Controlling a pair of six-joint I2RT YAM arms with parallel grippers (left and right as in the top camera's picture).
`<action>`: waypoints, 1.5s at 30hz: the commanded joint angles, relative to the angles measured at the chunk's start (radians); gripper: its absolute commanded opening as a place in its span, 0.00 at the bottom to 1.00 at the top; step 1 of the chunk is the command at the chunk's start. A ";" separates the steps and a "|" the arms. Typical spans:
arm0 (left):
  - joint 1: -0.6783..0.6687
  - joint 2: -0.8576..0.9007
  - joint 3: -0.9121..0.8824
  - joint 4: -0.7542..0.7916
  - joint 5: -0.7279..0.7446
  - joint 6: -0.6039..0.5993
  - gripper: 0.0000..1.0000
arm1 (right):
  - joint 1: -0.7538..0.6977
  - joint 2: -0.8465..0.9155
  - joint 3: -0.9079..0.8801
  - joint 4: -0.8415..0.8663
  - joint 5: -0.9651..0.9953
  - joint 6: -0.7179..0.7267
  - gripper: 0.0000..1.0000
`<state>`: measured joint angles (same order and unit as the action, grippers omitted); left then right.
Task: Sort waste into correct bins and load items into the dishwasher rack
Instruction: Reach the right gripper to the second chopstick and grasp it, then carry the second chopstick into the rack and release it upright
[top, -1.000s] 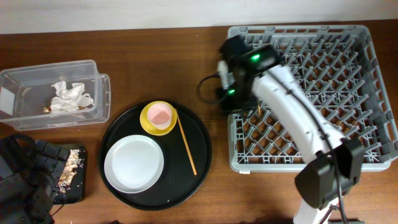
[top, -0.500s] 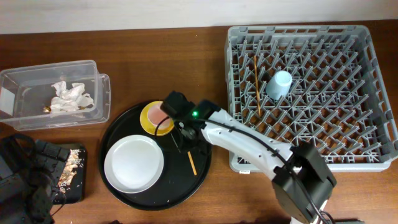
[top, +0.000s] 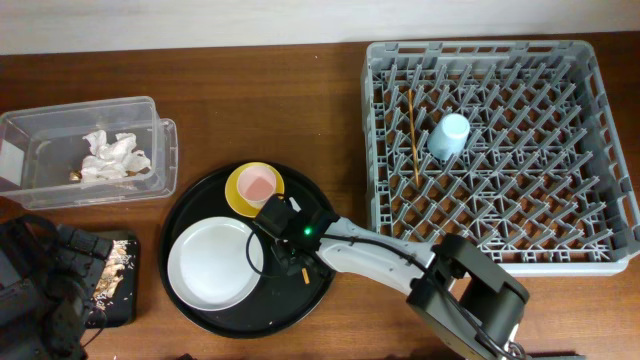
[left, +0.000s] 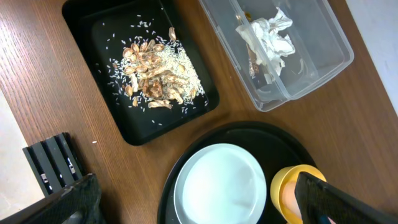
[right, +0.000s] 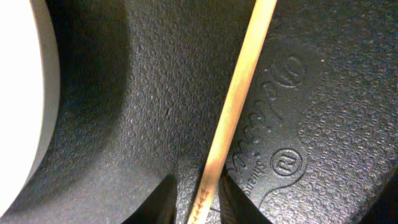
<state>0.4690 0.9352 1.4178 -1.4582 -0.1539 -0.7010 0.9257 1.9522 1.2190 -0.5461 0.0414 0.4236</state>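
My right gripper (top: 290, 256) is down on the round black tray (top: 190, 225), beside the grey-white plate (top: 215, 262). In the right wrist view its fingertips straddle a wooden chopstick (right: 233, 112) lying on the tray, and the right gripper (right: 198, 202) is open by a narrow margin, with a sliver of gap on the left. The other chopstick (top: 412, 135) and the light blue cup (top: 449, 135) sit in the dishwasher rack (top: 590, 60). A pink cup (top: 257, 184) stands in the yellow bowl (top: 238, 195). My left gripper (left: 202, 208) hangs open above the flat black tray.
The clear box (top: 150, 125) at far left holds white tissue (top: 112, 158). The flat black tray (left: 93, 37) carries beige food scraps (left: 155, 68). My left arm (top: 40, 295) fills the lower left corner. The right arm (top: 380, 262) stretches across the tray's right rim.
My right arm has left the rack, where one chopstick now lies, and swung left and down onto the round tray. Its jaws have narrowed round the second chopstick.
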 joint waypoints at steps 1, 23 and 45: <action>0.005 -0.002 0.009 0.001 0.000 -0.006 0.99 | -0.017 0.019 -0.007 0.000 0.049 0.031 0.25; 0.005 -0.002 0.009 0.001 0.000 -0.006 0.99 | -0.608 -0.119 0.551 -0.544 -0.381 -0.134 0.14; 0.005 -0.002 0.009 0.001 0.000 -0.006 1.00 | -0.230 0.336 0.551 -0.328 -0.049 0.869 0.44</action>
<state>0.4690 0.9352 1.4178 -1.4582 -0.1539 -0.7010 0.6846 2.2581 1.7691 -0.8711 -0.0250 1.2537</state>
